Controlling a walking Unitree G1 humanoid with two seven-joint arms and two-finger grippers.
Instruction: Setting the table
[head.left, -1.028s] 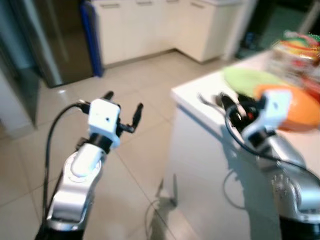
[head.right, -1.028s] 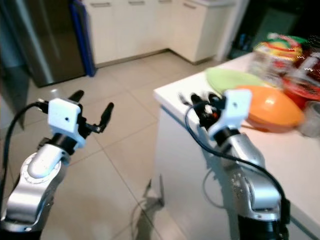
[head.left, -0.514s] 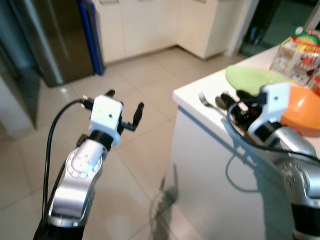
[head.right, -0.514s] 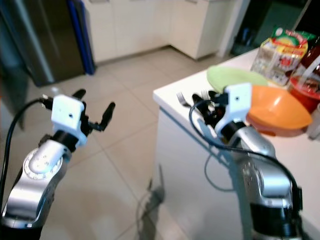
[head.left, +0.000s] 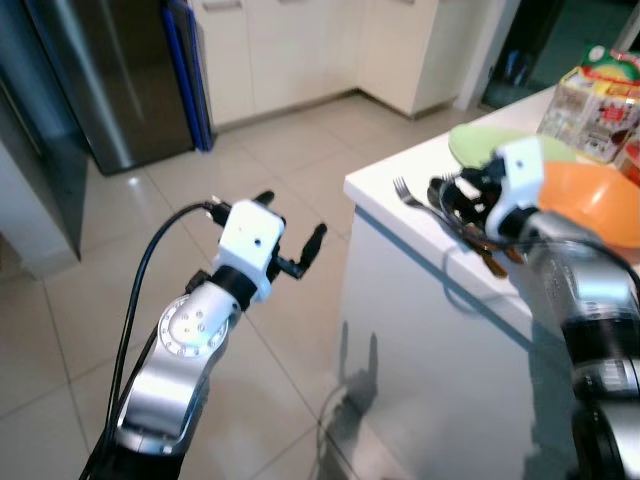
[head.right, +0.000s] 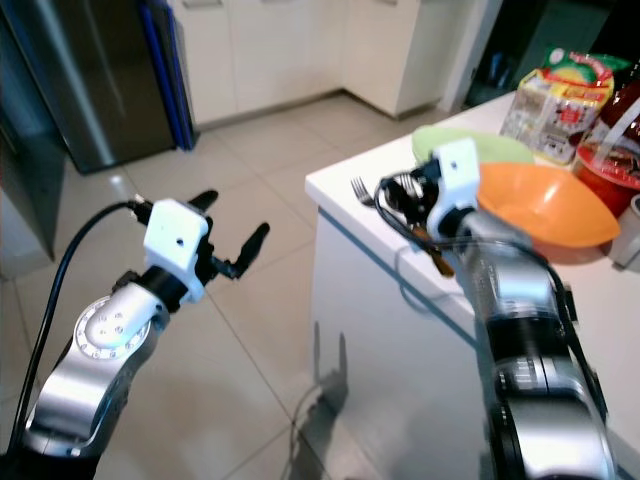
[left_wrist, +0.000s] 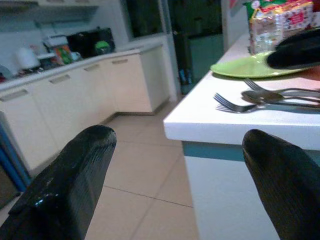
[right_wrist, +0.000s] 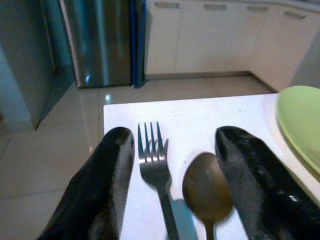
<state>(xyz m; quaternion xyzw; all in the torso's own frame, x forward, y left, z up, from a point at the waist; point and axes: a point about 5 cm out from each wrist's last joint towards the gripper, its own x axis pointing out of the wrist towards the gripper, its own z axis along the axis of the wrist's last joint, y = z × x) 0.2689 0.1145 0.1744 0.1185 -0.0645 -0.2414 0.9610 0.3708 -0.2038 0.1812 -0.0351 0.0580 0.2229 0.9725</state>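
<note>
A silver fork (right_wrist: 156, 167) and a spoon (right_wrist: 206, 192) lie side by side near the corner of the white table (head.right: 338, 182). Behind them are a green plate (head.left: 478, 143) and an orange bowl (head.left: 590, 200). My right gripper (right_wrist: 175, 136) hovers low over the cutlery. It is open, with one finger on each side of the fork and spoon, and holds nothing. My left gripper (head.left: 292, 218) is open and empty, raised over the floor to the left of the table and facing its corner (left_wrist: 200, 125).
Snack packages (head.left: 597, 95) and a red container (head.right: 605, 165) stand further back on the table. A steel fridge (head.left: 100, 80) with a blue panel (head.left: 190, 70) beside it and white cabinets (head.left: 290, 50) line the far wall. Tiled floor (head.left: 300, 140) lies between.
The view has hardly shifted. My right arm has stretched further along the table, and its gripper now straddles the fork and spoon. The left gripper has stayed open and drifted slightly right.
</note>
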